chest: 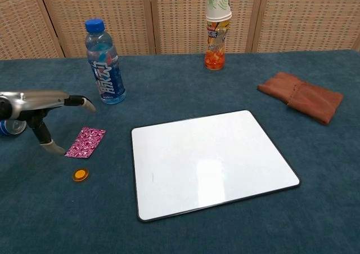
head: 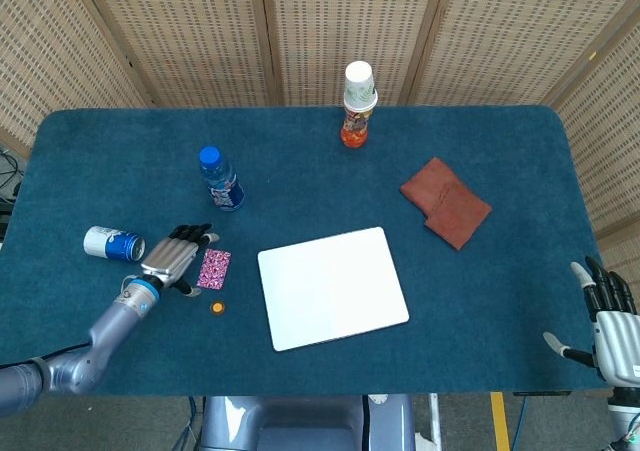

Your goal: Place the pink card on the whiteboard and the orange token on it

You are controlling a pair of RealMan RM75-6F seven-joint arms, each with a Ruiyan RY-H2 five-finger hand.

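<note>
The left hand (head: 176,259), fingers spread and holding nothing, is hovering just left of the pink card (head: 213,268), which is lying on the surface between it and the whiteboard (head: 332,287).

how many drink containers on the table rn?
3: a blue-capped water bottle back left, an orange drink bottle with a paper cup on top at the back centre, and a blue can lying far left.
</note>
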